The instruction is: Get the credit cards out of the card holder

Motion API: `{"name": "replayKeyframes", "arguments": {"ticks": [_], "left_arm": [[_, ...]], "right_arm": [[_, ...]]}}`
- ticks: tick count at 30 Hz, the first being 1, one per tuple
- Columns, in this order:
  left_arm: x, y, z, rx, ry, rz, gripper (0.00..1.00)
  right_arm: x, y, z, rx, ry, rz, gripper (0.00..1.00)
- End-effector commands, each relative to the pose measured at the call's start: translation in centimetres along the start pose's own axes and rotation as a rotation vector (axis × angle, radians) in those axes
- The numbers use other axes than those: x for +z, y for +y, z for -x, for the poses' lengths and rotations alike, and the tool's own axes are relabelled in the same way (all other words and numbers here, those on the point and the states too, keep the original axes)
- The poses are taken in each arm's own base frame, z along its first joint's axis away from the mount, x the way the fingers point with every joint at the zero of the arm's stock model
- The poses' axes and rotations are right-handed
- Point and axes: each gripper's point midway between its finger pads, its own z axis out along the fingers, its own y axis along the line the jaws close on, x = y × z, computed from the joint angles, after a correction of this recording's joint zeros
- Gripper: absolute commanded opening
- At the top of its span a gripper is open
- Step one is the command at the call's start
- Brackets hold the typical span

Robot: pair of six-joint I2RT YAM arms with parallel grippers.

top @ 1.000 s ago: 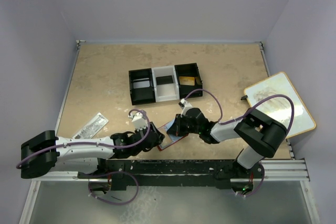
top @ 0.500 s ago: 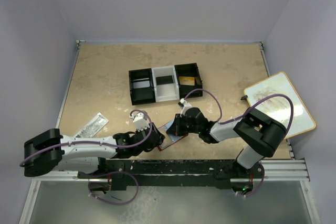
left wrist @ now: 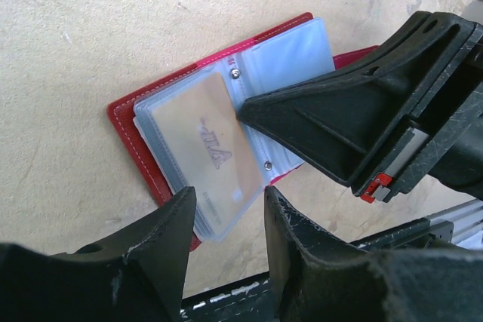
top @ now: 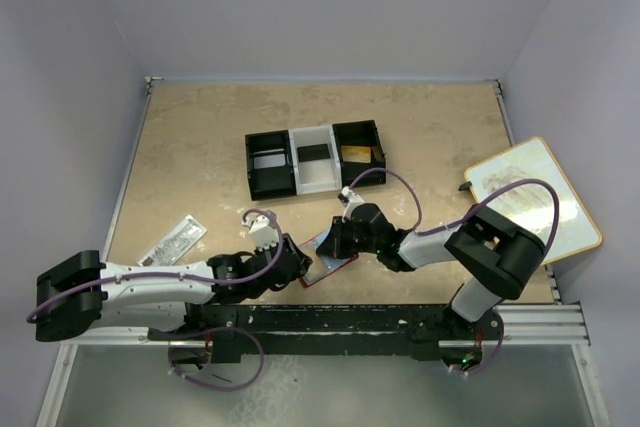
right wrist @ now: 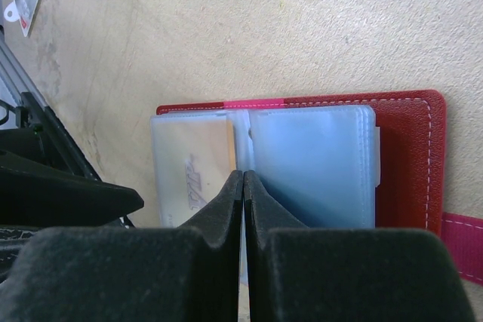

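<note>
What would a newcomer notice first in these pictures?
The red card holder lies open near the front edge of the table, a tan card in its clear sleeve. The right gripper, shut, rests on its middle, while the left gripper hangs open at the card's edge.

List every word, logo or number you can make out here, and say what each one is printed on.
Nothing here reads as clear text.
credit card, tan, inside a clear sleeve of the open card holder: one dark logo-like mark, blurred by the plastic, not legible.
plastic packet, left in the top view: some print, too small to read.
</note>
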Motion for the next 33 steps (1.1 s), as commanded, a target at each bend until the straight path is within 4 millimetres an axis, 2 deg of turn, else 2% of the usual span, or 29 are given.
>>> {"name": "replayKeyframes", "arguments": {"ticks": [1,24,33], "left_arm": [[0.0,0.2,0.4,-0.028,-0.028,0.007,0.39],[1.2,-0.3,-0.5,-0.037,-0.029,-0.047,0.39],[0.6,-1.9,0.5,-0.06,-0.054,-0.118,0.4]], "right_arm": [[-0.5,-5.3,-4.0,-0.012,0.132,-0.203,0.02],[-0.5,-5.0,-4.2,-0.012,0.136,-0.182,0.02],[-0.3,-4.8,-4.0,-0.024,0.129,-0.168,0.02]]}}
